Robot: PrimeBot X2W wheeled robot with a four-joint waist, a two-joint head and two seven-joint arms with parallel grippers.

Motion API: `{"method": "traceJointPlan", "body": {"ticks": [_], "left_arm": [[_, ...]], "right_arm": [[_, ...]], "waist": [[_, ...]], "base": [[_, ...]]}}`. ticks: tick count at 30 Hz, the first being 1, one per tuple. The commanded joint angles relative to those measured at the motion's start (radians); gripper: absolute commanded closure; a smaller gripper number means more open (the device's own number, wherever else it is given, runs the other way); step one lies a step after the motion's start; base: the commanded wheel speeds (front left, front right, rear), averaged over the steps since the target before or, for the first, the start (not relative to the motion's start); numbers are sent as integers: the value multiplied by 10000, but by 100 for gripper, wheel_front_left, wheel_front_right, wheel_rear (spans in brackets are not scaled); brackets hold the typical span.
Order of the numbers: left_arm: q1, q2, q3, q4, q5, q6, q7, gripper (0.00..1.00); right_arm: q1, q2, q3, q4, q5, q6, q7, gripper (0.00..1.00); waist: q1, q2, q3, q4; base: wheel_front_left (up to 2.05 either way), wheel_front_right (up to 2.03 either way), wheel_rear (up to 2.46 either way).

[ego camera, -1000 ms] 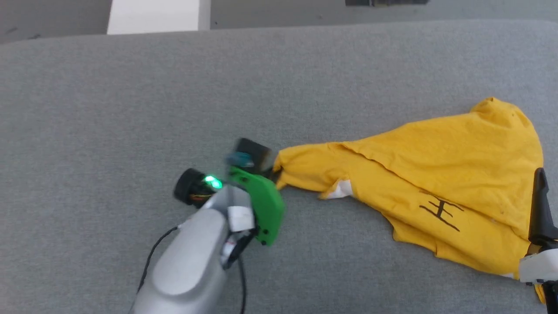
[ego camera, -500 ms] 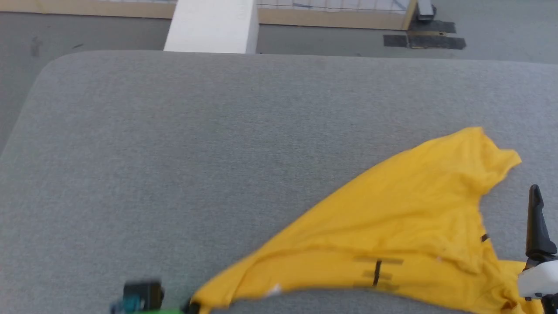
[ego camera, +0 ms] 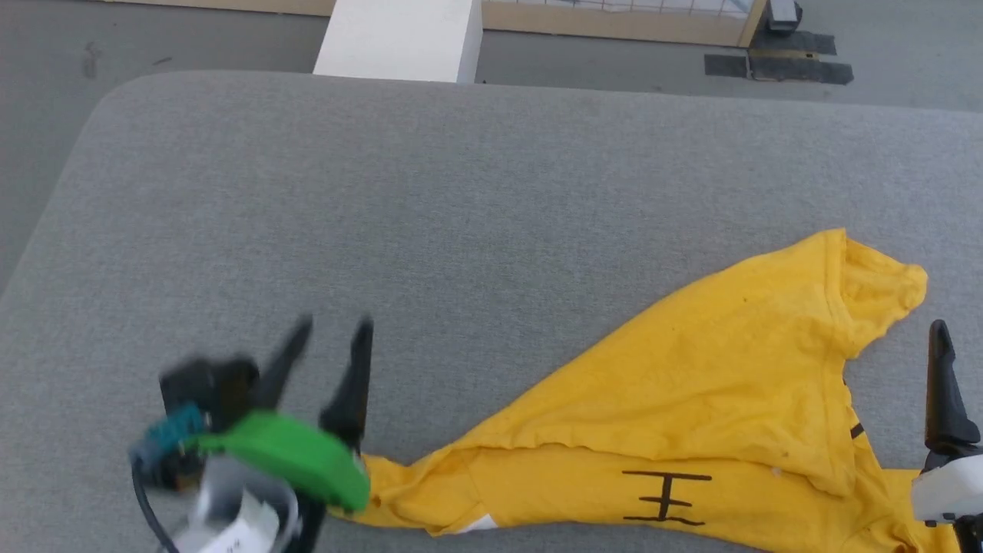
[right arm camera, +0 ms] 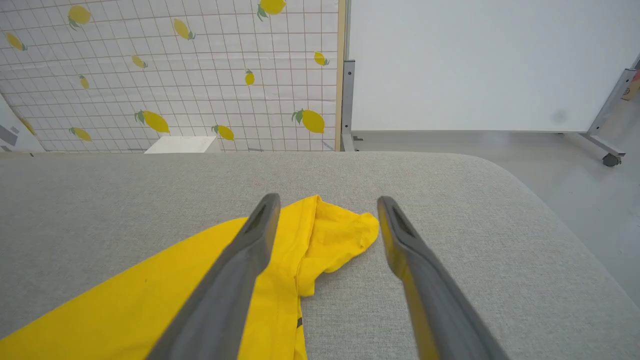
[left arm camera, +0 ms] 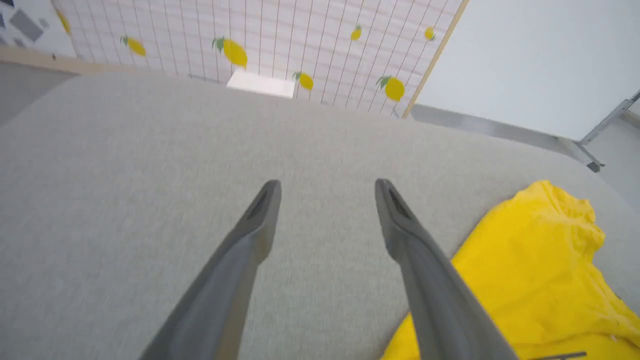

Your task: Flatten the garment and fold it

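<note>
The grey fabric-covered bench [ego camera: 399, 200] has a rounded far-left corner. The yellow garment [ego camera: 691, 384] lies rumpled on its near right part, tapering leftward to a narrow end, with black line marks [ego camera: 664, 498] facing up.

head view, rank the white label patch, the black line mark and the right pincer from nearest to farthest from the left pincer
From the left pincer, at the lower left:
1. White label patch, at the garment's lower edge, just right of it.
2. Black line mark, farther right on the yellow cloth.
3. Right pincer, at the far right edge.
</note>
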Motion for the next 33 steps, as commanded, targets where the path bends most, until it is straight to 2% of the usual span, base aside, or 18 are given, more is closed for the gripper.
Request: {"method": "traceJointPlan", "body": {"ticks": [1,4,6,11,13,17,23,29,30,31,32,33], "left_arm": [[-641,143,-118,-189,360,-110,-21,0],[-1791,176,-845,-250,1037,-437,155,0],[-2569,164,-1504,129,1493,-817,299,0],[-4116,-146,-3651,1854,2600,-1964,728,0],[-4504,-288,-4504,2585,2811,-2248,843,0],[-4954,-455,-5893,3889,2647,-2478,967,0],[-5546,-217,-7532,4985,2087,-2526,996,0],[-5995,119,-8372,5807,1874,-2529,810,0],[-6033,106,-8400,5937,1821,-2529,718,42],[-6050,78,-8393,6031,1782,-2529,628,93],[-6077,36,-8386,6139,1762,-2526,519,100],[-6097,-13,-8351,6209,1731,-2511,406,100]], "right_arm": [[-128,5,-33,-80,-22,-15,-15,0],[-240,5,-170,-130,-20,-15,-42,0],[-323,5,-270,-164,-23,-15,-52,0],[-643,5,-586,-150,-16,-15,-133,0],[-771,5,-661,-184,-27,-15,-172,0],[-1024,5,-764,-330,-58,-15,-233,0],[-1200,5,-898,-269,-34,-15,-299,0],[-1251,5,-881,-79,-7,-15,-393,0],[-1263,5,-880,-53,-14,-15,-401,0],[-1271,5,-884,-33,-19,-15,-408,0],[-1271,5,-891,-11,-30,-15,-413,0],[-1264,5,-894,1,-46,-15,-413,0]], "waist": [[0,0,127,-123],[0,0,309,-292],[0,0,458,-417],[0,0,819,-762],[0,0,972,-913],[0,0,1256,-1183],[0,0,1503,-1353],[0,0,1551,-1365],[0,0,1536,-1352],[0,0,1512,-1338],[0,0,1469,-1316],[0,0,1434,-1297]], "base": [[0,0,0],[0,0,0],[0,0,0],[0,0,0],[0,0,0],[0,0,0],[0,0,0],[0,0,0],[0,0,0],[0,0,0],[0,0,0],[0,0,0]]}}
